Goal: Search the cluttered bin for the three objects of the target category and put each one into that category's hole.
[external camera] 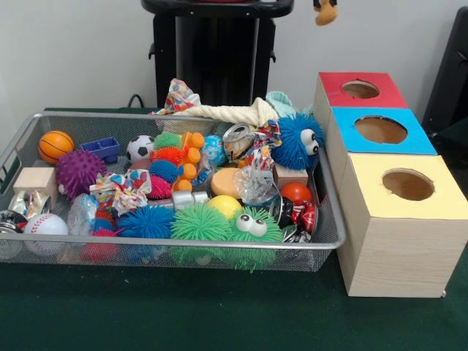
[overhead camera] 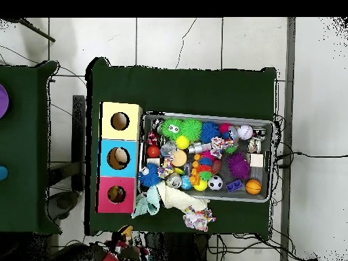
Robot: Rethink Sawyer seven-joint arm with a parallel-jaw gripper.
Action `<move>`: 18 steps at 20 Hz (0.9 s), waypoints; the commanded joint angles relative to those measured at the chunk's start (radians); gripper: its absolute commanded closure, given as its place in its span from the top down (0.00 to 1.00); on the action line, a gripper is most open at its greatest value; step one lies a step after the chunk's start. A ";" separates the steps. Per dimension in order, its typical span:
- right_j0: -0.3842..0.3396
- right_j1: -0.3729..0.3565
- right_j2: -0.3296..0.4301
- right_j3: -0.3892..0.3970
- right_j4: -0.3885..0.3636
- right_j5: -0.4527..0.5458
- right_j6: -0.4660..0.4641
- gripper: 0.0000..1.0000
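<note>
The wire mesh bin (external camera: 183, 241) lies on the green table, heaped with toys, and it also shows in the overhead view (overhead camera: 204, 116). Beside it stand three wooden boxes. The red-panelled hole (external camera: 360, 89) is nearest the robot, and it also shows in the overhead view (overhead camera: 116, 194). My gripper (overhead camera: 124, 238) hangs past the table edge behind the red box, with a small orange-brown thing (external camera: 325, 11) below it at the front view's top edge. Its grip is not readable.
The blue-panelled hole (external camera: 380, 129) and the yellow-panelled hole (external camera: 407, 184) follow the red one. In the bin are a blue fuzzy toy with eyes (external camera: 296, 140), a green one (external camera: 248, 223), a basketball (external camera: 55, 145), a purple spiky ball (external camera: 77, 172) and crushed cans. A rope toy (external camera: 227, 112) and cloths drape the far rim.
</note>
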 commanded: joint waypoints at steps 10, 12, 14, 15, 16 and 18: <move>-0.041 -0.010 0.115 -0.171 0.106 0.193 0.364 0.00; -0.043 -0.029 0.135 -0.171 0.100 0.219 0.365 0.00; -0.042 -0.049 0.156 -0.170 0.094 0.240 0.367 0.00; -0.044 -0.057 0.163 -0.170 0.091 0.246 0.368 0.00; -0.046 -0.065 0.170 -0.170 0.089 0.252 0.369 0.00; -0.051 -0.091 0.196 -0.169 0.081 0.282 0.370 0.00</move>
